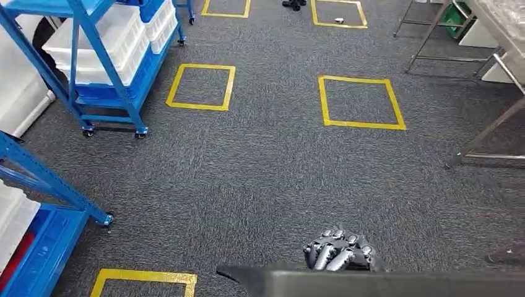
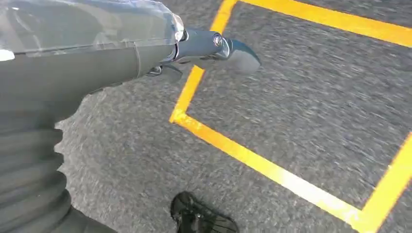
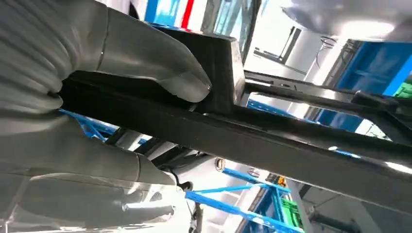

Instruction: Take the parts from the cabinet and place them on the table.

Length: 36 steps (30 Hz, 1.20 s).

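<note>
Okay, I count three blue shelf carts [image 1: 114,59] at left, five yellow floor squares [image 1: 362,102]. My right hand [image 3: 97,126] grips one black part [image 3: 272,136], long axis level. Left hand [image 2: 194,48]: fingers open.

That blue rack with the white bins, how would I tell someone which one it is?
Start at the grey carpet marked with yellow tape squares, then look to the far left corner. There stands the blue rack on small castor wheels, its slanted shelves stacked with white bins. Unlike the bare steel table legs on the right, it is painted bright blue.
</note>
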Available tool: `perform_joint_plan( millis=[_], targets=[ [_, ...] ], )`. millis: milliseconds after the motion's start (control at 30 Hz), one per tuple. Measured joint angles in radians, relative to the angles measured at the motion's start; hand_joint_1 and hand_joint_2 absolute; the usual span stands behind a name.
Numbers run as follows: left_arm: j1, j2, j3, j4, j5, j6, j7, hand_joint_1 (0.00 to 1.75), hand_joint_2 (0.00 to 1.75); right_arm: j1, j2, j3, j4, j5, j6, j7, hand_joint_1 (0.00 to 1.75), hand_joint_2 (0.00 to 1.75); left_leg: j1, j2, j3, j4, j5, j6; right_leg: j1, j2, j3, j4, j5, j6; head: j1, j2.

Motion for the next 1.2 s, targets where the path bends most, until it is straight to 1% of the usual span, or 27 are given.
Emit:
perform_joint_plan(
  millis=[67, 100, 133, 167, 200, 233, 267, 300, 400, 433, 467, 500, 567, 600, 633, 700, 733, 767, 900, 933, 967, 1000, 1067, 1100, 1133, 1167, 1200],
  targets=[
    [0.006, 0.000, -0.007, 0.000, -0.010, -0.018, -0.012, 0.00, 1.75, -0.025, -0.001, 0.000, 0.003, -0.024, 0.034, 0.000, 1.75, 1.75, -0.006, 0.026, -0.001, 0.001, -0.002, 0.002, -0.002, -0.020, -0.072, 0.144, -0.056, 0.001, 0.000, 0.000],
    [0.006, 0.000, -0.013, 0.000, -0.013, -0.031, -0.019, 0.00, 1.75, -0.052, -0.001, 0.000, 0.009, -0.038, 0.057, 0.000, 1.75, 1.75, -0.009, 0.041, -0.002, 0.001, -0.002, 0.003, -0.002, -0.023, -0.085, 0.166, -0.052, 0.000, 0.000, 0.000],
    [0.001, 0.000, -0.017, 0.000, -0.019, -0.040, -0.024, 0.00, 1.75, -0.079, 0.001, 0.000, 0.017, -0.046, 0.074, 0.000, 1.75, 1.75, -0.013, 0.055, -0.002, 0.002, -0.003, 0.003, -0.001, -0.027, -0.069, 0.136, -0.024, -0.004, 0.000, 0.000],
    [-0.006, 0.000, -0.020, 0.000, -0.021, -0.045, -0.023, 0.00, 1.75, -0.099, 0.006, 0.000, 0.024, -0.052, 0.089, 0.000, 1.75, 1.75, -0.015, 0.064, -0.001, 0.001, -0.003, 0.003, 0.001, -0.032, -0.033, 0.071, 0.014, -0.011, 0.000, 0.000],
    [-0.013, 0.000, -0.023, 0.000, -0.021, -0.046, -0.018, 0.00, 1.75, -0.118, 0.013, -0.001, 0.031, -0.058, 0.104, 0.000, 1.75, 1.75, -0.016, 0.073, 0.002, 0.001, -0.004, 0.004, 0.007, -0.045, 0.020, -0.024, 0.056, -0.022, 0.000, 0.000],
    [-0.019, 0.000, -0.024, 0.000, -0.021, -0.045, -0.010, 0.00, 1.75, -0.139, 0.019, -0.001, 0.039, -0.066, 0.117, 0.000, 1.75, 1.75, -0.016, 0.079, 0.005, 0.000, -0.005, 0.002, 0.018, -0.083, 0.070, -0.109, 0.082, -0.035, 0.000, 0.000],
    [-0.023, -0.001, -0.025, 0.001, -0.021, -0.044, -0.004, 0.00, 1.75, -0.164, 0.024, -0.001, 0.048, -0.073, 0.124, 0.000, 1.75, 1.75, -0.021, 0.088, 0.006, 0.001, -0.007, -0.001, 0.031, -0.119, 0.081, -0.136, 0.063, -0.046, 0.000, 0.000],
    [-0.025, -0.002, -0.026, 0.001, -0.020, -0.044, -0.001, 0.00, 1.75, -0.186, 0.031, 0.000, 0.057, -0.080, 0.128, 0.000, 1.75, 1.75, -0.017, 0.096, 0.006, 0.000, -0.007, -0.006, 0.033, -0.108, 0.078, -0.142, 0.070, -0.044, 0.000, 0.000],
    [-0.032, -0.005, -0.031, 0.001, -0.017, -0.037, 0.009, 0.00, 1.75, -0.232, 0.042, 0.000, 0.080, -0.109, 0.146, 0.003, 1.75, 1.75, -0.017, 0.127, 0.016, -0.007, -0.008, -0.021, 0.033, -0.071, 0.078, -0.155, 0.079, -0.054, 0.000, 0.000],
    [-0.034, -0.005, -0.032, 0.001, -0.017, -0.035, 0.011, 0.00, 1.75, -0.245, 0.048, 0.000, 0.087, -0.118, 0.147, 0.007, 1.75, 1.75, -0.014, 0.099, 0.010, 0.008, -0.019, -0.026, 0.020, -0.065, 0.089, -0.167, 0.089, -0.055, 0.000, 0.000],
    [-0.033, -0.006, -0.032, 0.001, -0.018, -0.034, 0.013, 0.00, 1.75, -0.271, 0.052, 0.000, 0.098, -0.134, 0.150, 0.014, 1.75, 1.75, -0.013, 0.055, -0.008, 0.049, -0.047, -0.029, 0.019, -0.053, 0.090, -0.172, 0.091, -0.059, 0.000, 0.000],
    [-0.032, -0.006, -0.032, 0.001, -0.019, -0.032, 0.016, 0.00, 1.75, -0.293, 0.062, 0.000, 0.109, -0.140, 0.150, 0.025, 1.75, 1.75, -0.011, 0.031, -0.040, 0.119, -0.084, -0.032, 0.018, -0.042, 0.089, -0.171, 0.094, -0.063, -0.001, 0.000],
    [-0.027, -0.006, -0.033, 0.001, -0.019, -0.032, 0.024, 0.00, 1.75, -0.316, 0.075, 0.000, 0.127, -0.153, 0.146, 0.040, 1.75, 1.75, -0.009, 0.016, -0.118, 0.275, -0.146, -0.039, 0.019, -0.018, 0.088, -0.170, 0.092, -0.065, 0.000, 0.000],
    [-0.026, -0.008, -0.032, 0.002, -0.019, -0.031, 0.028, 0.00, 1.75, -0.325, 0.078, 0.002, 0.135, -0.161, 0.142, 0.048, 1.75, 1.75, -0.008, 0.016, -0.140, 0.310, -0.147, -0.041, 0.018, -0.007, 0.088, -0.167, 0.092, -0.064, -0.001, 0.000],
    [-0.027, -0.008, -0.033, 0.002, -0.019, -0.031, 0.032, 0.00, 1.75, -0.337, 0.078, 0.005, 0.142, -0.170, 0.135, 0.053, 1.75, 1.75, -0.005, 0.016, -0.139, 0.295, -0.122, -0.043, 0.017, 0.007, 0.088, -0.165, 0.091, -0.062, 0.000, 0.000],
    [-0.028, -0.010, -0.032, 0.002, -0.012, -0.026, 0.037, 0.00, 1.75, -0.358, 0.078, 0.010, 0.155, -0.190, 0.130, 0.055, 1.75, 1.75, 0.001, 0.011, -0.080, 0.154, -0.029, -0.046, 0.013, 0.031, 0.089, -0.154, 0.085, -0.054, 0.000, 0.000],
    [-0.028, -0.010, -0.032, 0.002, -0.009, -0.023, 0.038, 0.00, 1.75, -0.366, 0.078, 0.012, 0.161, -0.199, 0.131, 0.054, 1.75, 1.75, 0.006, -0.013, -0.039, 0.062, 0.018, -0.050, 0.010, 0.041, 0.088, -0.145, 0.078, -0.049, 0.000, 0.000],
    [-0.027, -0.011, -0.032, 0.003, -0.008, -0.021, 0.039, 0.00, 1.75, -0.374, 0.078, 0.015, 0.167, -0.209, 0.131, 0.053, 1.75, 1.75, 0.010, -0.055, -0.024, 0.028, 0.001, -0.051, 0.012, 0.050, 0.081, -0.135, 0.073, -0.042, 0.000, 0.000],
    [-0.028, -0.015, -0.032, 0.004, -0.002, -0.017, 0.040, 0.00, 1.75, -0.397, 0.070, 0.025, 0.187, -0.232, 0.132, 0.051, 1.75, 1.75, 0.000, -0.030, -0.027, 0.020, 0.008, -0.025, 0.005, 0.082, 0.061, -0.130, 0.079, -0.018, 0.000, 0.000],
    [-0.030, -0.019, -0.032, 0.005, -0.002, -0.017, 0.039, 0.00, 1.75, -0.401, 0.064, 0.026, 0.192, -0.235, 0.132, 0.051, 1.75, 1.75, 0.006, -0.019, -0.024, 0.011, 0.013, -0.016, 0.004, 0.072, 0.059, -0.123, 0.072, -0.014, 0.000, 0.000],
    [-0.031, -0.019, -0.032, 0.005, -0.002, -0.017, 0.036, 0.00, 1.75, -0.407, 0.061, 0.028, 0.197, -0.241, 0.132, 0.050, 1.75, 1.75, 0.005, -0.012, -0.022, 0.009, 0.012, -0.011, 0.008, 0.025, 0.047, -0.094, 0.053, -0.010, 0.000, 0.000],
    [-0.029, -0.019, -0.032, 0.005, -0.001, -0.018, 0.034, 0.00, 1.75, -0.417, 0.058, 0.029, 0.203, -0.242, 0.132, 0.050, 1.75, 1.75, 0.004, -0.002, -0.022, 0.009, 0.011, -0.006, 0.007, -0.001, 0.015, -0.032, 0.018, -0.005, 0.000, 0.000],
    [-0.023, -0.020, -0.032, 0.005, 0.001, -0.018, 0.030, 0.00, 1.75, -0.421, 0.055, 0.034, 0.214, -0.248, 0.125, 0.050, 1.75, 1.75, 0.000, 0.021, -0.022, 0.009, 0.008, -0.003, 0.002, -0.021, -0.069, 0.130, -0.049, 0.001, 0.000, 0.000],
    [-0.023, -0.020, -0.032, 0.005, 0.002, -0.018, 0.030, 0.00, 1.75, -0.421, 0.055, 0.038, 0.219, -0.250, 0.118, 0.050, 1.75, 1.75, -0.001, 0.030, -0.022, 0.009, 0.007, -0.001, 0.000, -0.023, -0.098, 0.180, -0.056, 0.002, 0.000, 0.000],
    [-0.023, -0.021, -0.032, 0.005, 0.003, -0.019, 0.030, 0.00, 1.75, -0.421, 0.054, 0.045, 0.224, -0.251, 0.110, 0.050, 1.75, 1.75, -0.002, 0.040, -0.020, 0.009, 0.005, -0.002, -0.001, -0.025, -0.102, 0.180, -0.038, 0.003, 0.000, 0.000],
    [-0.024, -0.022, -0.032, 0.005, 0.003, -0.019, 0.030, 0.00, 1.75, -0.422, 0.054, 0.049, 0.227, -0.251, 0.107, 0.051, 1.75, 1.75, -0.002, 0.050, -0.018, 0.009, 0.003, -0.002, -0.001, -0.028, -0.082, 0.134, -0.003, 0.002, 0.000, 0.000],
    [-0.025, -0.023, -0.032, 0.005, 0.003, -0.019, 0.030, 0.00, 1.75, -0.422, 0.054, 0.052, 0.228, -0.251, 0.102, 0.052, 1.75, 1.75, -0.003, 0.059, -0.013, 0.009, 0.000, -0.003, -0.001, -0.035, -0.037, 0.044, 0.047, -0.002, 0.000, 0.000]
  ],
)
